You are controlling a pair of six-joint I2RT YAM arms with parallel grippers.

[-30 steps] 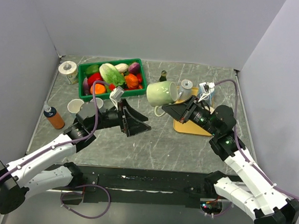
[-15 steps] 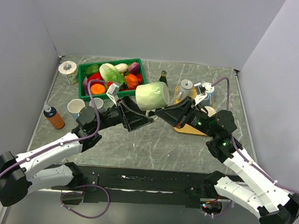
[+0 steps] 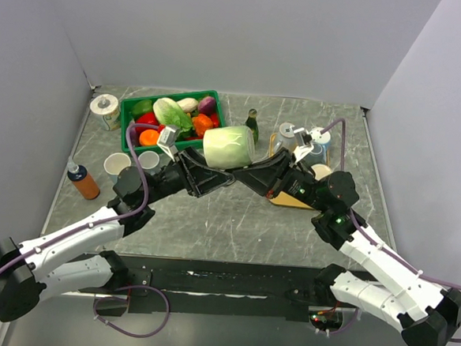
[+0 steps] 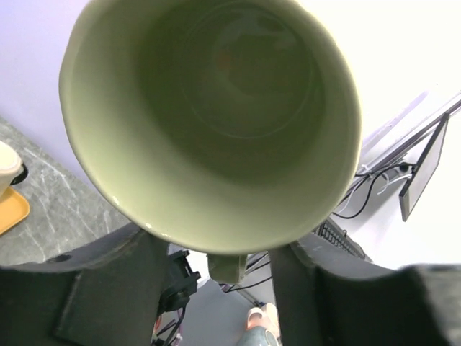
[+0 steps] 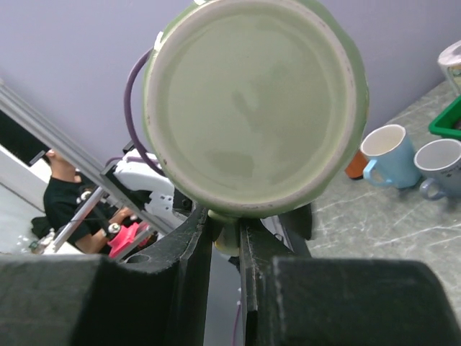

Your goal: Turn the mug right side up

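The pale green mug [image 3: 228, 147] hangs in the air above the table's middle, lying on its side. My right gripper [image 3: 245, 172] is shut on its handle from below. The right wrist view shows the mug's flat base [image 5: 252, 108] with the handle pinched between my right gripper's [image 5: 225, 238] fingers. My left gripper [image 3: 224, 179] is open just under the mug from the left. The left wrist view looks into the mug's empty mouth [image 4: 209, 122], and the handle sits between my left gripper's [image 4: 216, 281] spread fingers without touching them.
A green crate [image 3: 127, 140] of vegetables stands at the back left, with a tape roll [image 3: 105, 105], two cups [image 3: 116, 163] and an orange bottle [image 3: 82, 181] near it. A dark bottle [image 3: 251, 123] and a yellow tray [image 3: 292, 199] with mugs [image 3: 287, 132] stand at the back right.
My right gripper has carried the mug left and higher, toward my left gripper. My left gripper has risen and reached in under the mug.
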